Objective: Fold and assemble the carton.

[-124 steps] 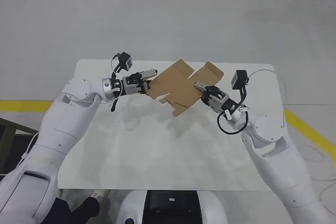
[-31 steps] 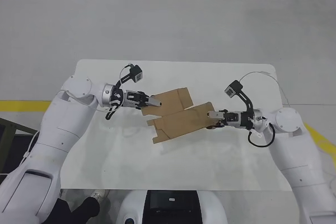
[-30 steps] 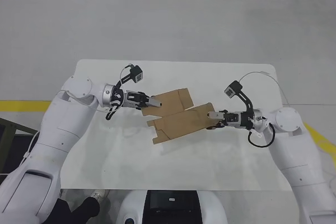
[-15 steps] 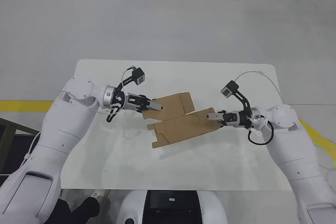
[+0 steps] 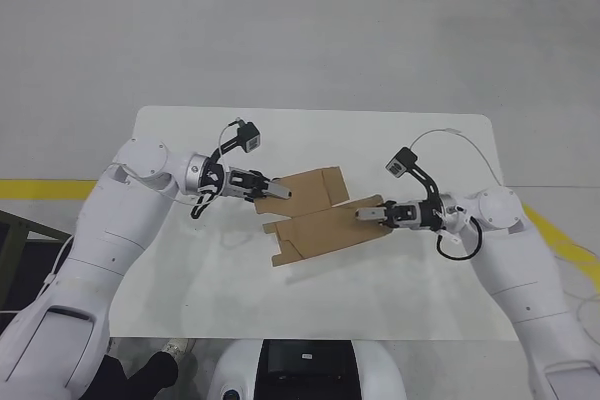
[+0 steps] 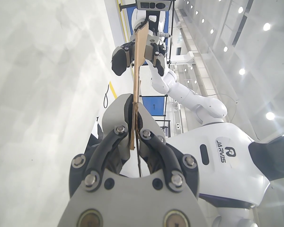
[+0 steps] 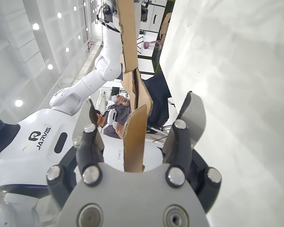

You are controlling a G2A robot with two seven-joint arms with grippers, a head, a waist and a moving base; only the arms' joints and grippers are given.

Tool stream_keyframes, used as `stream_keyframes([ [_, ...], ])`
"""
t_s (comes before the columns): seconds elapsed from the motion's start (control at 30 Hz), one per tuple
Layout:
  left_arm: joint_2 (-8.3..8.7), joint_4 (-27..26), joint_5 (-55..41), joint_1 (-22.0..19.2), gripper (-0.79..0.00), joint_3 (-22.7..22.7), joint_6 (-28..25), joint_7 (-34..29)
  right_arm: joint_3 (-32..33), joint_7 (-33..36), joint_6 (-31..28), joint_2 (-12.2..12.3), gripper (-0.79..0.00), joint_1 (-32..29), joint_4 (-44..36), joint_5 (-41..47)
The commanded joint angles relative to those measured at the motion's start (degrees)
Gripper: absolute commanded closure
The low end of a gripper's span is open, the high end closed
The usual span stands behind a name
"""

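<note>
Brown corrugated cardboard, a flattened carton (image 5: 315, 210) with flaps at its ends, is hanging over the middle of the white table (image 5: 230, 290), a little toward the far side, between the two arms. The left gripper (image 5: 272, 190) is pinching the carton's far left edge, with its claw pressed tight on the layers. The right gripper (image 5: 368, 213) is sitting at the right end with its claw spread wide. The cardboard is passing between its fingers (image 7: 194, 112) and is touching neither one.

The step in hand is probably taking a second hold so that the flat sleeve can be opened. To do it well, the right gripper should close squarely on one flap only, not on both layers together. The left side should hold firm, without twisting, so that the thin board is not tearing at the creases.

The top view is giving the whole outline and both hold points, but not the finger gaps. The right wrist view is showing the free space on both sides of the board. The left wrist view is showing the layers squeezed together.
</note>
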Motion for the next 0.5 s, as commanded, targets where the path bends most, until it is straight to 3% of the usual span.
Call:
stream_keyframes([
  [0.0, -0.03, 0.00, 0.03, -0.01, 0.000, 0.05, -0.02, 0.08, -0.26, 0.06, -0.02, -0.01, -0.554, 0.01, -0.32, -0.15],
  [0.07, -0.05, 0.00, 0.16, -0.04, 0.000, 0.07, -0.09, 0.14, -0.46, 0.04, 0.01, -0.01, -0.533, 0.04, -0.64, -0.33],
  [0.23, -0.03, 0.08, 0.15, -0.04, 0.000, -0.08, -0.09, 0.04, -0.68, -0.30, 0.10, 0.02, -0.385, 0.12, -0.88, -0.44],
  [0.47, 0.01, -0.04, 0.12, 0.06, 0.000, -0.29, -0.15, -0.03, -0.93, -0.36, 0.03, 0.07, -0.308, 0.28, -0.79, -0.38],
])
